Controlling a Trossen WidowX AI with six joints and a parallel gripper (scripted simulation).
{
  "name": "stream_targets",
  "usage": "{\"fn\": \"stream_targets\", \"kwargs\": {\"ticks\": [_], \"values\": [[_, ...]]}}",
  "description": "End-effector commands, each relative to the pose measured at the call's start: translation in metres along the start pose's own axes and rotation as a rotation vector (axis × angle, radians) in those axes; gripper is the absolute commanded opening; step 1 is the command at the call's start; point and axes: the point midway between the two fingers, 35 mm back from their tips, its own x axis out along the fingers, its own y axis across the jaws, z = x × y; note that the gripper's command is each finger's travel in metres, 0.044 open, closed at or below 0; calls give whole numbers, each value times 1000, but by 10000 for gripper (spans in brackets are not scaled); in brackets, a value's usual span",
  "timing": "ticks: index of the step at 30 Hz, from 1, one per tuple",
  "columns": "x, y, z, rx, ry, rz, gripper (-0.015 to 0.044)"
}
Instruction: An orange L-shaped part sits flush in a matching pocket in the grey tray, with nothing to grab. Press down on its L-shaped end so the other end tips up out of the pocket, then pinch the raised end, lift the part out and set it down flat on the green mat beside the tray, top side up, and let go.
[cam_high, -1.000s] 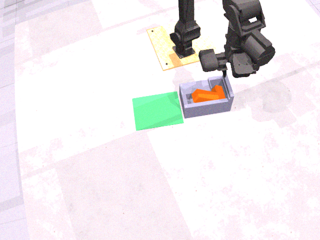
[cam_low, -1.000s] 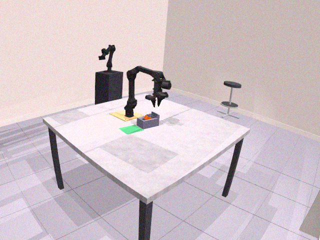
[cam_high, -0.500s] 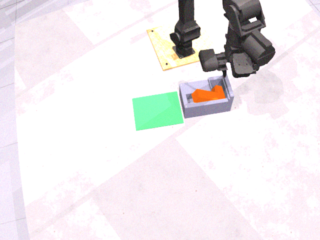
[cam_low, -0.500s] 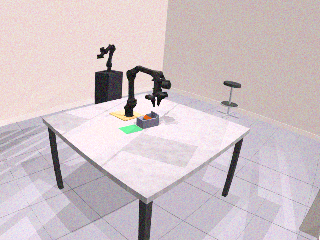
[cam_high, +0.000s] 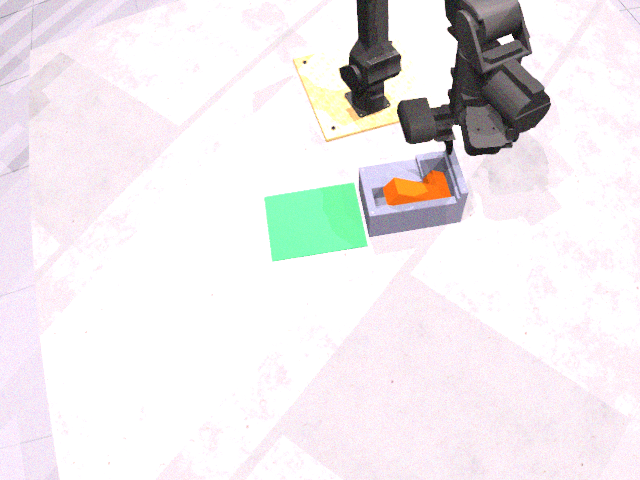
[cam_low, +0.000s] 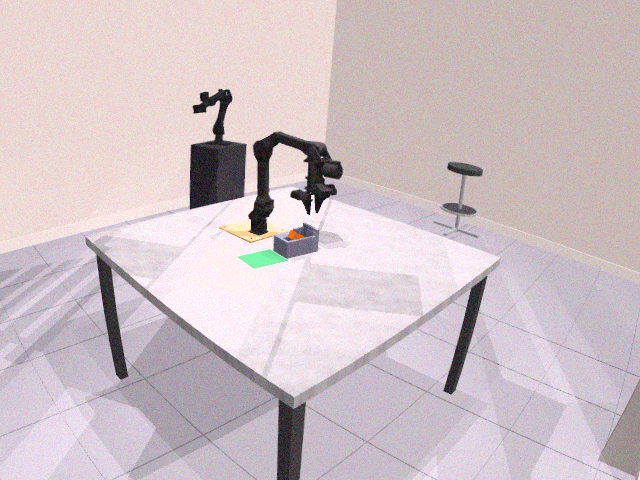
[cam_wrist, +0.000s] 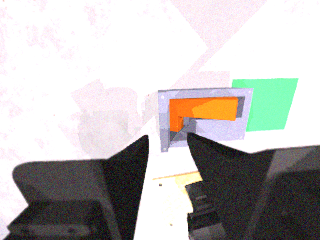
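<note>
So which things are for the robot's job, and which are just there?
For the job:
- orange part
- grey tray
- green mat
- gripper

Just there:
- round stool
- second arm
- dark pedestal

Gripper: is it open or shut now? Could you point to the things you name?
Open, partly: the gripper (cam_high: 449, 148) (cam_low: 313, 212) (cam_wrist: 167, 138) has its fingertips apart with nothing between them; the orange part (cam_high: 413, 192) (cam_low: 294, 235) (cam_wrist: 215, 108) is in the tray (cam_high: 413, 222) (cam_low: 297, 248) (cam_wrist: 220, 131).
</note>
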Motion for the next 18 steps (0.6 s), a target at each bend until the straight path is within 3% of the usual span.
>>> {"fn": "stream_targets", "kwargs": {"ticks": [1,6,13,18], "values": [[0,0,0,1,-1,0,180],[6,0,1,0,1,-1,180],[65,-2,-2,-2,11,-9,180],[71,-3,-3,-3,12,-9,180]]}}
